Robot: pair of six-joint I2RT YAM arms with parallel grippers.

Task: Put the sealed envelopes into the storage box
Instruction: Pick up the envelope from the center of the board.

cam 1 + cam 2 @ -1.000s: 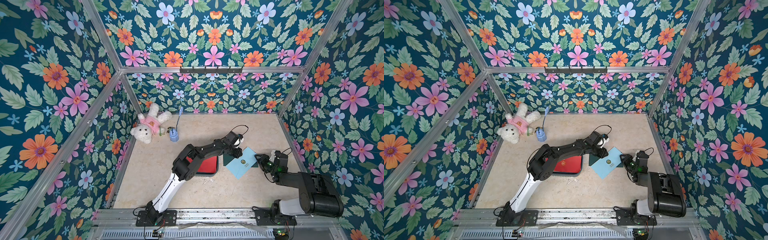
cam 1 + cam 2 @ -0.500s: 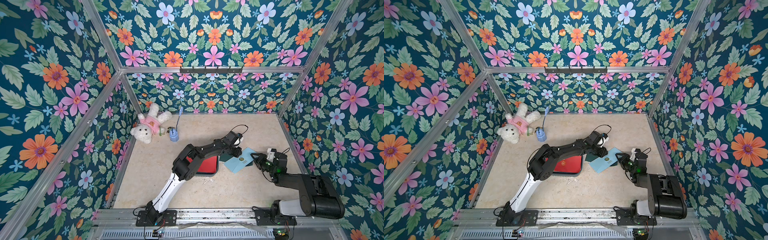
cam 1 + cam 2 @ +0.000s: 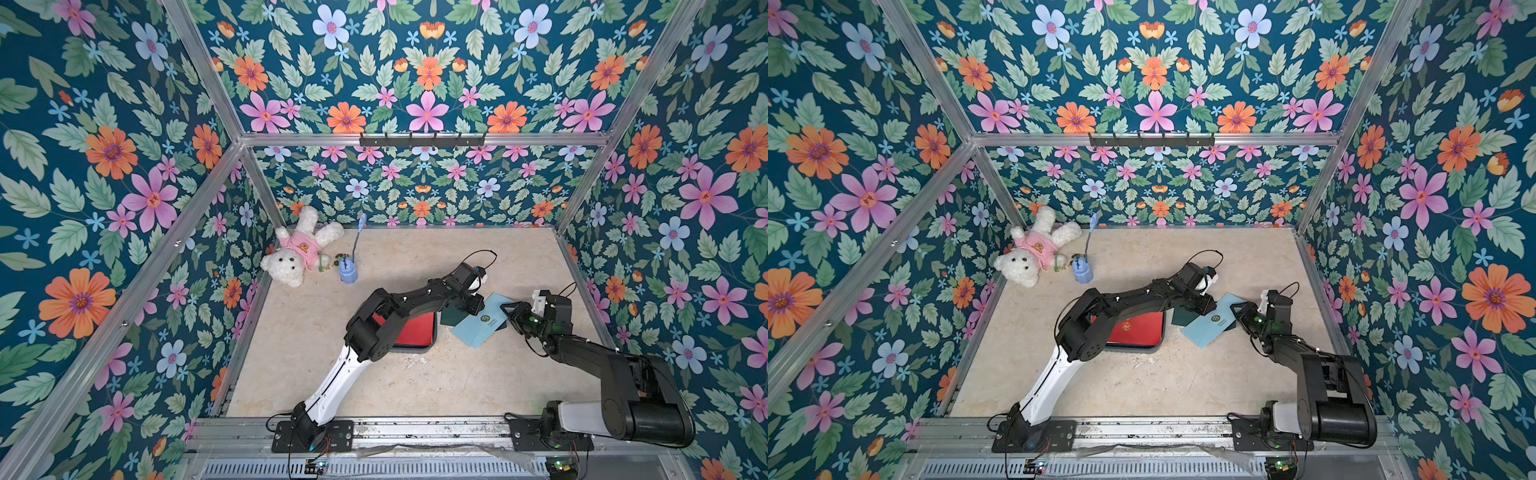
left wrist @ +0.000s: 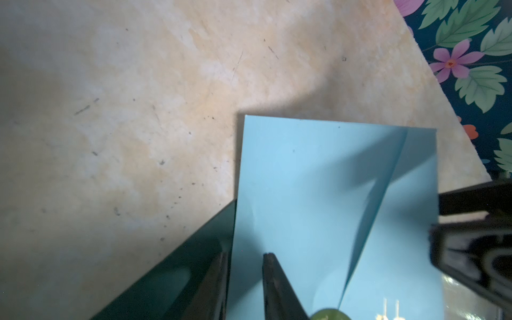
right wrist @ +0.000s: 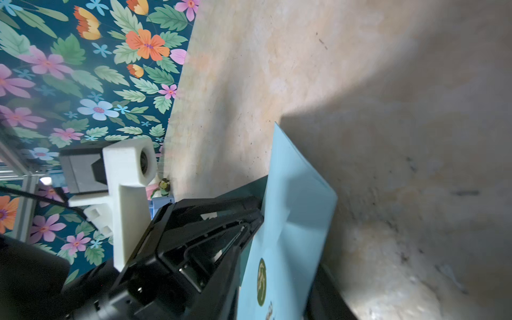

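Left gripper [image 4: 245,257] is nearly closed, pinching the light-blue envelope [image 3: 478,328] by one edge. It sits tilted just outside the storage box [image 3: 428,348], over a dark green envelope [image 3: 452,318]. Right gripper [image 3: 508,311] straddles the far edge; I cannot tell its grip. A red envelope [image 3: 415,328] lies inside the box.

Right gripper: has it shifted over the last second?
Yes. In a top view the right gripper has edged toward the storage box, farther over the light-blue envelope, which has tilted and bent up.
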